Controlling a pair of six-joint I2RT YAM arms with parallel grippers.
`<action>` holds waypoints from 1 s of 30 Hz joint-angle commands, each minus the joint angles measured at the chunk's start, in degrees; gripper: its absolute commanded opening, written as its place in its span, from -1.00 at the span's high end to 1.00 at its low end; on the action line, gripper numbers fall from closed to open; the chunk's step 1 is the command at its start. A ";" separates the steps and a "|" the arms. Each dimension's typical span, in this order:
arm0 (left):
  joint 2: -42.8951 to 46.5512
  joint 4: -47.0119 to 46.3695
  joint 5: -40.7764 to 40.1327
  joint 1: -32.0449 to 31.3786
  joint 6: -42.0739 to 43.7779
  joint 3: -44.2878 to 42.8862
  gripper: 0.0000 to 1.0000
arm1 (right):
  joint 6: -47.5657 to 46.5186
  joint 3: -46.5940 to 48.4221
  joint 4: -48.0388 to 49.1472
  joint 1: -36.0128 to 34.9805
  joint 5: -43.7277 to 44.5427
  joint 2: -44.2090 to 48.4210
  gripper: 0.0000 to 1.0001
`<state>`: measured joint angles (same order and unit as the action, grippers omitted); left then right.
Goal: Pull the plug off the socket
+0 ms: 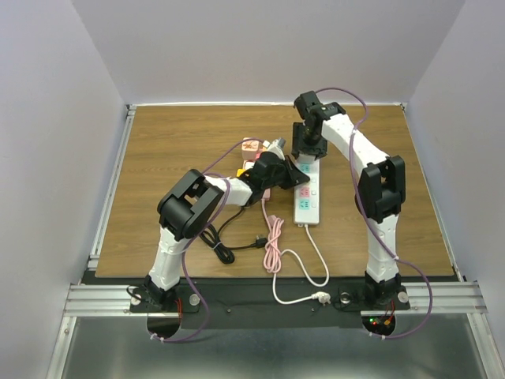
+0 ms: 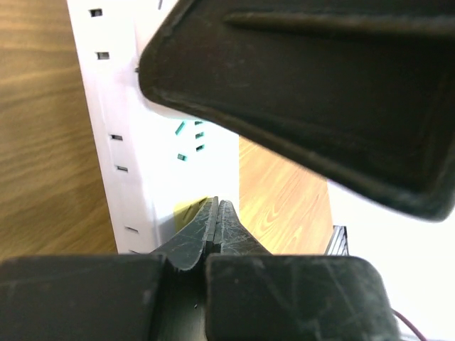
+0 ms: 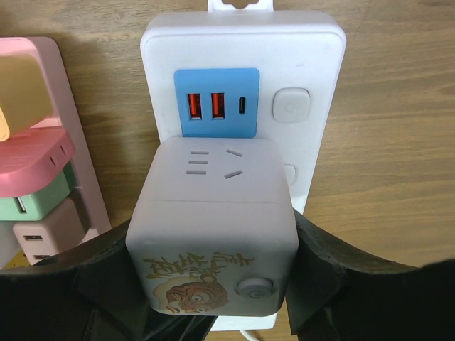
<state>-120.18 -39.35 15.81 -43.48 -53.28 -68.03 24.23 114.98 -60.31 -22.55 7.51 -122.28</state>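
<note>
A white cube plug (image 3: 213, 227) with a tiger picture sits in the white power strip (image 3: 313, 57), just below its blue USB panel. My right gripper (image 3: 213, 273) is shut on the cube, one black finger (image 3: 334, 266) on each side. From above, the right gripper (image 1: 306, 151) is over the far end of the strip (image 1: 306, 207) and hides the cube. My left gripper (image 1: 290, 175) is shut and empty, with its tips over the strip. In the left wrist view its closed tips (image 2: 217, 213) lie over the strip (image 2: 142, 142).
A pink power strip (image 3: 64, 85) with pink, green and yellow cube plugs lies just left of the white one. A pink cable (image 1: 274, 237), a black cable (image 1: 229, 246) and the strip's white cable (image 1: 312, 272) lie on the near table. A black blurred part (image 2: 320, 92) fills the top of the left wrist view.
</note>
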 commanded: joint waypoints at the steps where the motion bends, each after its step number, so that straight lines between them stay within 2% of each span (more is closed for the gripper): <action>1: -6.21 18.61 -2.98 -0.11 4.14 3.69 1.00 | 3.28 6.05 2.31 0.22 -2.76 2.31 0.99; 6: -5.85 18.70 -3.07 0.15 4.15 3.61 1.00 | 2.23 1.93 5.10 0.22 -2.67 0.37 0.99; 8: -5.59 18.79 -3.07 0.15 4.15 3.61 1.00 | 1.96 -3.60 10.46 0.22 -2.59 1.34 0.99; 17: -5.85 18.79 -3.51 0.42 4.06 3.43 1.00 | 5.82 -17.14 24.17 -0.92 3.12 7.49 0.99; 22: -6.38 19.14 -3.42 0.51 3.97 2.99 1.00 | 7.41 -24.27 28.76 -2.50 4.63 10.66 0.99; 26: -7.00 19.49 -3.25 0.68 4.06 2.90 1.00 | 6.88 -20.77 24.13 -2.59 0.32 9.34 0.99; 30: -7.44 19.58 -3.16 0.77 4.23 3.08 1.00 | 4.52 -11.90 15.59 -2.50 -2.23 6.80 0.99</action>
<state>-121.64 -35.70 16.58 -43.24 -53.04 -67.64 28.29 94.39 -40.34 -24.05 10.31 -116.81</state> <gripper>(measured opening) 0.017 0.658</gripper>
